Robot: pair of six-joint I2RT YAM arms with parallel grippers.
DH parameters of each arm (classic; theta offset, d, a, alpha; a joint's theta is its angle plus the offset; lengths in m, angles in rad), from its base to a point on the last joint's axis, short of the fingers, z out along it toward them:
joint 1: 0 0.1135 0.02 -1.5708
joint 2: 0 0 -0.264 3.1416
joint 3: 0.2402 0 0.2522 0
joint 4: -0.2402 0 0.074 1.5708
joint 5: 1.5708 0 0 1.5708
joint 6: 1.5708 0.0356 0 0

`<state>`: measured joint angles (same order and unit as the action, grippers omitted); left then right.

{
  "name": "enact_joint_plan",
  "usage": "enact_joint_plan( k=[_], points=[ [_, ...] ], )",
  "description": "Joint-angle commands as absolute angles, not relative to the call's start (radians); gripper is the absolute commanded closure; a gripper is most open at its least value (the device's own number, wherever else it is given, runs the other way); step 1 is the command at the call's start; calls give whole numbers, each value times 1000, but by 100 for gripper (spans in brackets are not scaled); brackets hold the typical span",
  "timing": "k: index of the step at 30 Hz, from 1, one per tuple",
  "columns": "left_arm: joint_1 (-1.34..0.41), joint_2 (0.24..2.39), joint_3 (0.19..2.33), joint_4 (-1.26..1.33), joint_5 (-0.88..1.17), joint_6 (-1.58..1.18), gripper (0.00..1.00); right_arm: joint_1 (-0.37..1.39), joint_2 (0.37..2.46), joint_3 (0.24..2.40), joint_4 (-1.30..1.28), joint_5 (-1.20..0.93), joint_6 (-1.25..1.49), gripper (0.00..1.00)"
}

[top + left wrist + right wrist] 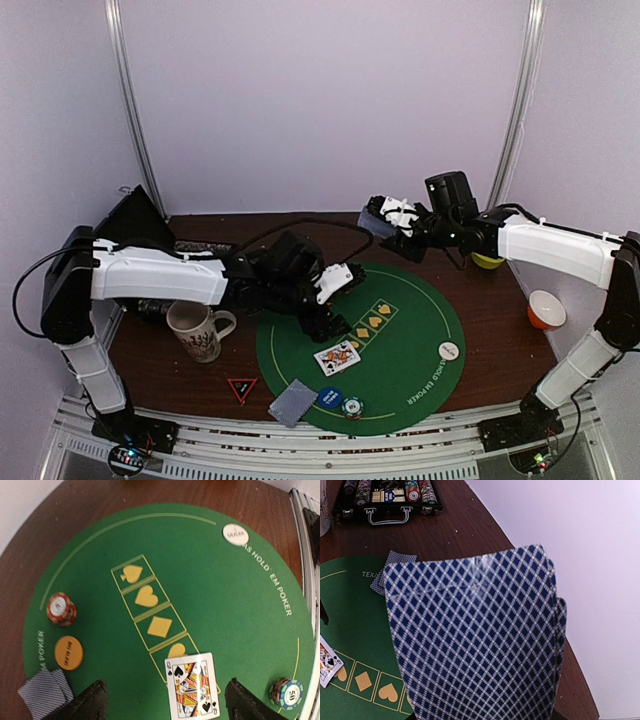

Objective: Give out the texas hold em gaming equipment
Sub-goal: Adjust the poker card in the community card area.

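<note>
Lying btwn spread L fingers [92, 702]: 1 face-up card [192, 685].

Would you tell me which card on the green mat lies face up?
The spade face card at the end of the suit-box row; the other cards show only their chequered backs.

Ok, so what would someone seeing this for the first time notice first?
Probably the round green mat mid-table, with a queen of spades lying face up at the near end of its row of yellow suit boxes, under the open left gripper. Then the right gripper, holding up a blue-checked pack of cards near the mat's far edge.
</note>
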<state>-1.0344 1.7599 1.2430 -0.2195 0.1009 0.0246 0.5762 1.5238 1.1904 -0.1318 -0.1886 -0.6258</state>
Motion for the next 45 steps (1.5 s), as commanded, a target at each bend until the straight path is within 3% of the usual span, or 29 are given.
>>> enact_joint_plan(
  k=[1, 19, 24, 30, 45],
  points=[
    [-1048, 1811, 1242, -272, 128, -42, 15, 569, 1505, 1196, -152, -147, -612, 53],
    [-1097, 2063, 1383, -420, 181, -2, 19, 558, 1528, 1204, -166, -142, -611, 53],
    [-1103, 2067, 1380, -469, 162, 48, 32, 558, 1525, 1198, -167, -143, -611, 53],
    [-1103, 2009, 1336, -477, 220, 250, 48, 558, 1518, 1198, -170, -134, -617, 53],
    [-1101, 1985, 1261, -410, 104, 805, 46, 558, 1497, 1185, -179, -127, -618, 53]
  ],
)
